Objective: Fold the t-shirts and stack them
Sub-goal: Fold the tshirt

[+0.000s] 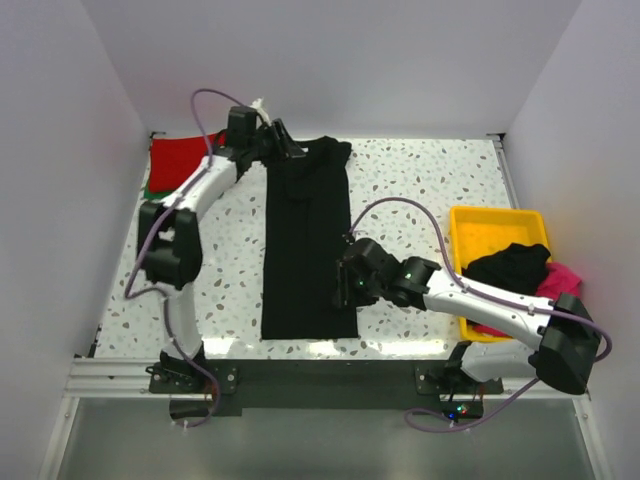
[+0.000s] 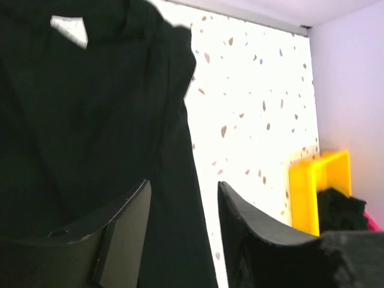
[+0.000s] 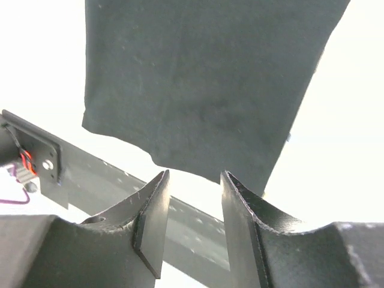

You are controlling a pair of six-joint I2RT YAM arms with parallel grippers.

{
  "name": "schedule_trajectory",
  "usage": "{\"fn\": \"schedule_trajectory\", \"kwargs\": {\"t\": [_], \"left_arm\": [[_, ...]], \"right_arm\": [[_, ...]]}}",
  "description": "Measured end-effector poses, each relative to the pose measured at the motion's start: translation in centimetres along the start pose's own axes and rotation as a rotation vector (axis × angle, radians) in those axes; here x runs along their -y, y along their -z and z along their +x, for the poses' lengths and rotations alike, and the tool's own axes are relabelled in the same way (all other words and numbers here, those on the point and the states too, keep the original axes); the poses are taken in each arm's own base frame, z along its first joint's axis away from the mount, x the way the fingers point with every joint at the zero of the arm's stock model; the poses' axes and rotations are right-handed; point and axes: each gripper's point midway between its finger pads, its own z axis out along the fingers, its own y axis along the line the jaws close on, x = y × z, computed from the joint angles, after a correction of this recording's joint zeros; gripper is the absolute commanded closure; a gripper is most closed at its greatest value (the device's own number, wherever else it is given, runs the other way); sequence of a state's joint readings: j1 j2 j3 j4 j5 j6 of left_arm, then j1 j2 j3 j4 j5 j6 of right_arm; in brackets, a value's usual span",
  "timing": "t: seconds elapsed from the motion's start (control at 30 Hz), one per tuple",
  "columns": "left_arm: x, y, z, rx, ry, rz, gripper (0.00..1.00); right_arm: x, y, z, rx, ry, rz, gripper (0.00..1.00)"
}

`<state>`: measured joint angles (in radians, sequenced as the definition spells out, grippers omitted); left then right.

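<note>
Left hand (image 2: 183, 193) at the collar, 11 o'clock, and right hand (image 3: 194, 180) near the hem, 5 o'clock, both part-open and empty above the black t-shirt (image 1: 305, 240) lying lengthwise on the bench (image 1: 430, 190); pinching only one layer would likely drag the fold apart.

black t-shirt (image 1: 305, 240) folded narrow, lying flat

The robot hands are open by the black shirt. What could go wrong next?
1. The right gripper hangs open at the near hem of the black shirt. It might pinch only one layer, and the fold could fall open.
2. That hem lies close to the front edge of the table, so a tug could slide it off.
3. The left gripper is open by the collar. Uneven lifting could twist the shirt.
</note>
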<state>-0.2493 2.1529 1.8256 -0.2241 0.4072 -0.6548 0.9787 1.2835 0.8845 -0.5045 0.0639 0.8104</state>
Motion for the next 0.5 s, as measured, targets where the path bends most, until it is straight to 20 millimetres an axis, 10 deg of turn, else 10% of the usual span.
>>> {"fn": "schedule_trajectory", "kwargs": {"t": [0.23, 0.5], "left_arm": [[2.8, 14.4, 7.2, 0.104, 0.044, -0.115, 0.56], [-6.1, 21.6, 19.8, -0.054, 0.073, -0.373, 0.66]], "right_arm": [[3.2, 1.2, 1.7, -0.037, 0.020, 0.071, 0.61], [5.1, -0.2, 1.7, -0.061, 0.034, 0.136, 0.73]]}}
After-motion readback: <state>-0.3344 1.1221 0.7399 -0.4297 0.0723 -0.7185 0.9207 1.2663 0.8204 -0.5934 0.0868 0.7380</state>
